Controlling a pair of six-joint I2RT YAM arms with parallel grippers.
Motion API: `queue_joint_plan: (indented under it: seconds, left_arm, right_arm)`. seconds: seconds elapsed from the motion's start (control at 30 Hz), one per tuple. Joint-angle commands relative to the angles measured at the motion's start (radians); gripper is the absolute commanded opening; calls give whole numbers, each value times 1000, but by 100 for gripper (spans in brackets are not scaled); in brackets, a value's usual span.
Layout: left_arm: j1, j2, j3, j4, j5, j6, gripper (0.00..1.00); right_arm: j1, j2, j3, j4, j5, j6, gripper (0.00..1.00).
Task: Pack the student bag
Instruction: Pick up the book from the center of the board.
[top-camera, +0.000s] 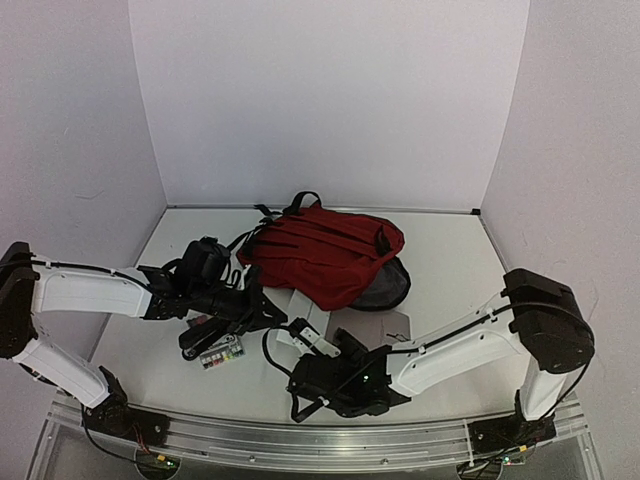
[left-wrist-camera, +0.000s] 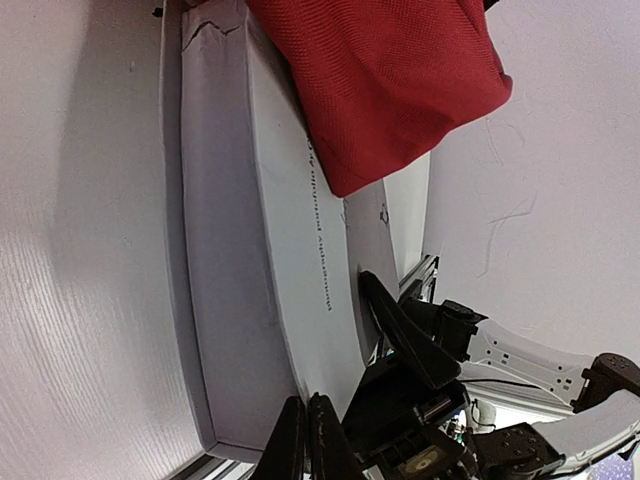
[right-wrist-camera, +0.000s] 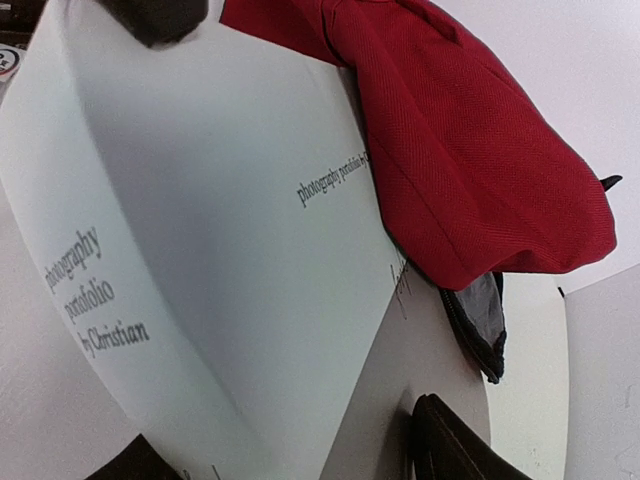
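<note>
**Position.** The large dark red fabric student bag (top-camera: 325, 255) lies mid-table, with its grey lining (right-wrist-camera: 480, 310) showing at its 4 o'clock. The white box-like portfolio book (right-wrist-camera: 220, 230) lies at the bag's 7 o'clock, partly overlapped by the fabric.

**Hands.** The left hand (left-wrist-camera: 308, 440) is closed at the book's edge; whether it pinches the cover cannot be told. The right hand (right-wrist-camera: 290, 455) stands wide astride the near corner.

**Procedure.** Close squarely across the full thickness. Draw the book clear of the fabric, then feed it towards the lining. Gripping one cover alone probably lets the book splay.

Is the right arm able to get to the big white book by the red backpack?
Probably yes. The right gripper is open right at the white book's near corner, and the red backpack covers only its far end.
</note>
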Motion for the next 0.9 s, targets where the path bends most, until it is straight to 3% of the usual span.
queue_joint_plan:
  seconds: [0.0, 0.1, 0.27, 0.43, 0.67, 0.87]
  left_arm:
    - [9, -41, 63, 28, 4, 5, 0]
    - [29, -48, 79, -28, 8, 21, 5]
    - [93, -120, 123, -178, -9, 91, 46]
    - [149, -229, 234, -439, -138, 240, 74]
    - [205, -299, 320, -623, -234, 364, 89]
    - [206, -231, 405, -664, -253, 483, 91]
  right_arm:
    - [-2, -28, 18, -26, 18, 36, 49]
    - [2, -83, 2, -26, -41, 41, 40]
    - [4, -241, -32, -26, -186, 51, 38]
    - [3, -426, -40, -41, -311, 54, 37]
    - [-10, -546, 41, -84, -348, 65, 36]
    - [-179, -625, 52, -76, -466, 104, 27]
